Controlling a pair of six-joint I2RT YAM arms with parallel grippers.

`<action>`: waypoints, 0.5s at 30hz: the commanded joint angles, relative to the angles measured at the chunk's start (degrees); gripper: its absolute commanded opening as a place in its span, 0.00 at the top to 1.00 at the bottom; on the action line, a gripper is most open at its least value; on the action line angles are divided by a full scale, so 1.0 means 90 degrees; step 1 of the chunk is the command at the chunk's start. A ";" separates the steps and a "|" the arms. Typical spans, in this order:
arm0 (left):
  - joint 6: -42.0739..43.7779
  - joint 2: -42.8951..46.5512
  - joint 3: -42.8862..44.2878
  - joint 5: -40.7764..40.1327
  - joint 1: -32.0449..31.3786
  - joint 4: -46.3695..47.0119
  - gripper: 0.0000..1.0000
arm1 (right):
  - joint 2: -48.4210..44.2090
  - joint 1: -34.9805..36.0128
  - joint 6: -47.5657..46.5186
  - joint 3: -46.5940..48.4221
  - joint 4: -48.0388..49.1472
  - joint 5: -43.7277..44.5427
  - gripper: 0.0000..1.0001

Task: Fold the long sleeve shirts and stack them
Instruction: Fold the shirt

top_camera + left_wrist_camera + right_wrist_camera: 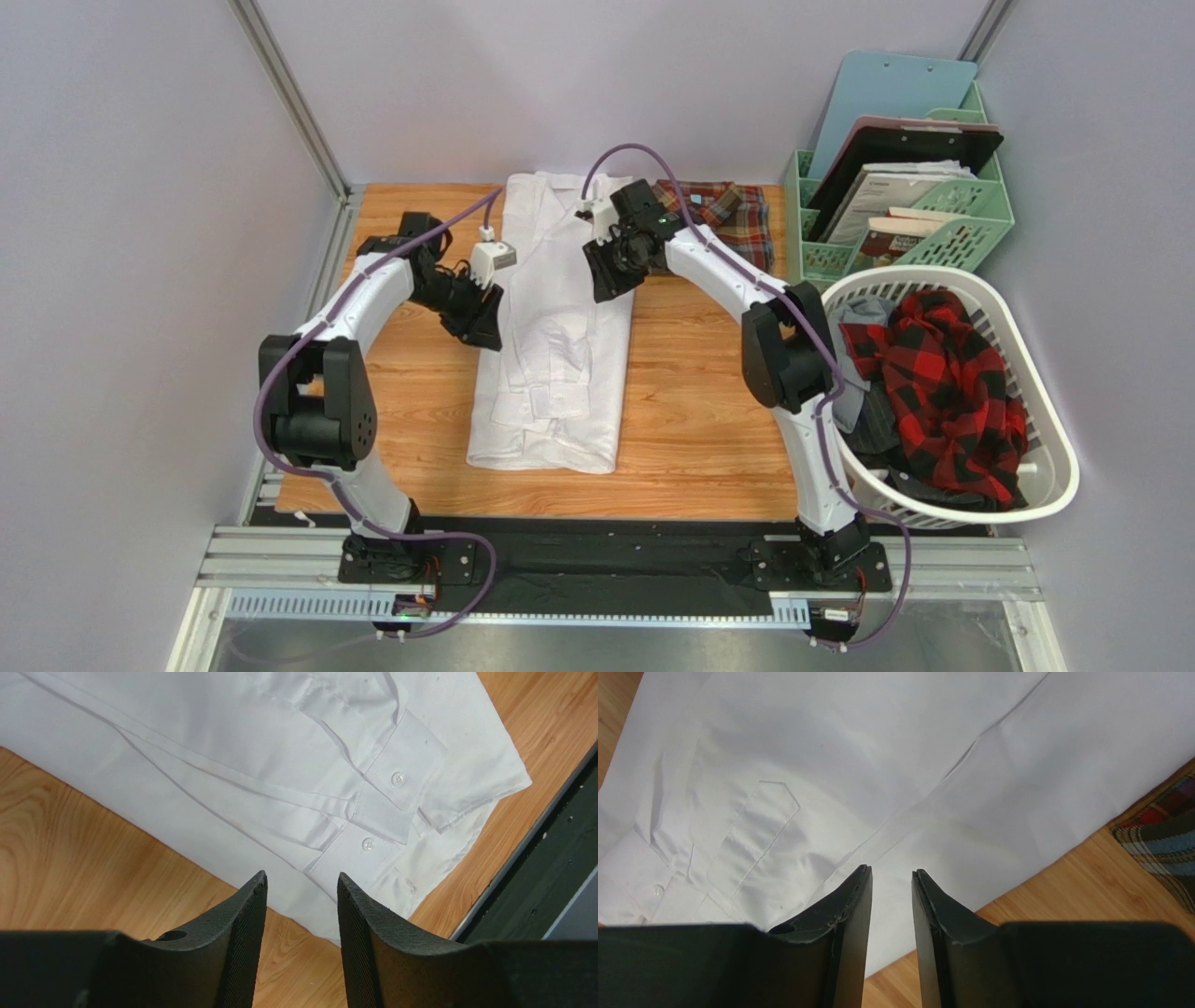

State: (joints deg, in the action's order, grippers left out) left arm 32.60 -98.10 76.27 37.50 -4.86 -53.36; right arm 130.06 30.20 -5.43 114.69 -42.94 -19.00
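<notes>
white shirt [551, 343] folded into a long strip, flat mid-table [701, 420], cuffs stacked on top | plaid shirt [732, 213] folded at far edge, just right of white one | my left gripper [302, 878] fingers apart, empty, at white shirt's left edge | my right gripper [892, 872] fingers narrowly apart, empty, at its right edge

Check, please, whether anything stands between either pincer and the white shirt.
Nothing visible does: the left pincer and the right pincer both hang open over the white shirt, with no other object between.
</notes>
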 commanded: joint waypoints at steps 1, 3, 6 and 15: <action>-0.0107 0.0333 -0.0105 0.0112 -0.0026 0.0089 0.52 | 0.0470 -0.0015 0.0466 0.0693 0.0259 0.0138 0.63; -0.0087 0.0441 -0.0309 -0.0005 -0.0016 0.0138 0.51 | 0.0578 -0.0005 0.0554 0.0868 0.0327 0.0373 0.58; -0.0087 0.0627 -0.0573 -0.0074 -0.0016 0.0207 0.51 | 0.0783 0.0004 0.0729 0.1025 0.0386 0.0597 0.54; -0.0077 0.0705 -0.0760 -0.0240 -0.0007 0.0295 0.51 | 0.1125 0.0073 0.0809 0.1280 0.0464 0.0920 0.50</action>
State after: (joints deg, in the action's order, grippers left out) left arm 32.16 -93.58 69.58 35.35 -4.86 -52.14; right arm 139.04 30.30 0.60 123.07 -41.25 -12.67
